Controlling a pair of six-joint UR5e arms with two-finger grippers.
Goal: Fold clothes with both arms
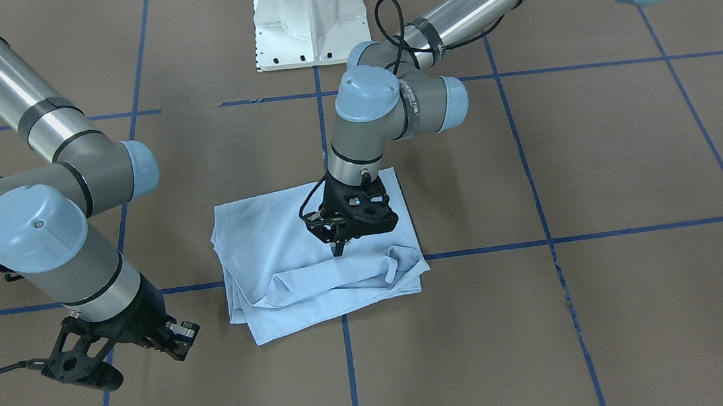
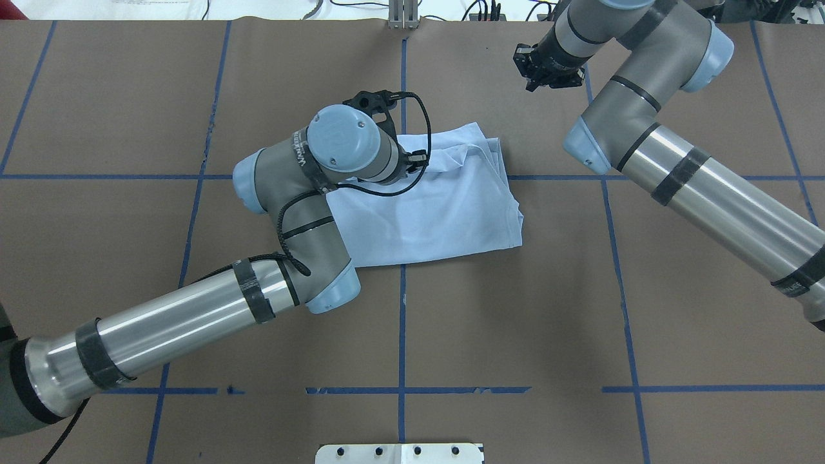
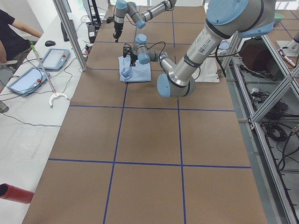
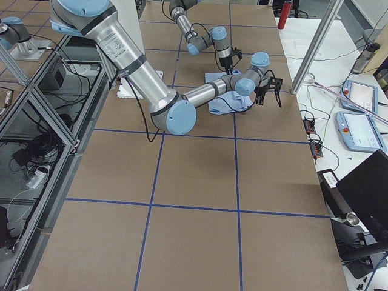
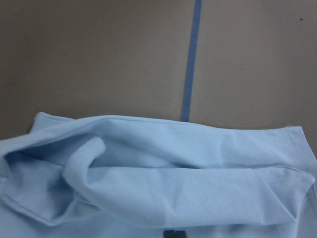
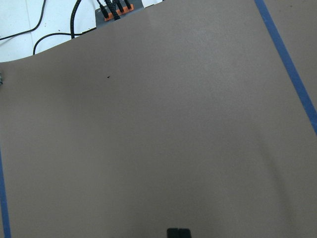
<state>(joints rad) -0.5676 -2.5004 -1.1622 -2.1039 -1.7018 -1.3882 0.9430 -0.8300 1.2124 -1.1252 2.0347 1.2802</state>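
Observation:
The light blue T-shirt [image 1: 316,280] lies folded into a rough rectangle at the table's middle, with a loose rolled fold along the edge farthest from the robot; its print is hidden. It also shows in the overhead view [image 2: 445,206] and the left wrist view [image 5: 188,188]. My left gripper [image 1: 339,248] points down at a slant with its tip at the cloth just behind that fold. Its fingers are together, and no cloth shows between them [image 5: 170,233]. My right gripper [image 1: 107,381] is shut and empty above bare table, well to the side of the shirt; it also shows in the overhead view [image 2: 544,67].
The white pedestal base [image 1: 309,19] stands at the robot's edge of the table. Blue tape lines cross the brown table cover [image 2: 580,290]. An operator [image 3: 11,32] and tablets [image 4: 357,97] are beside the table's far side. A red cylinder [image 3: 14,193] lies off the table.

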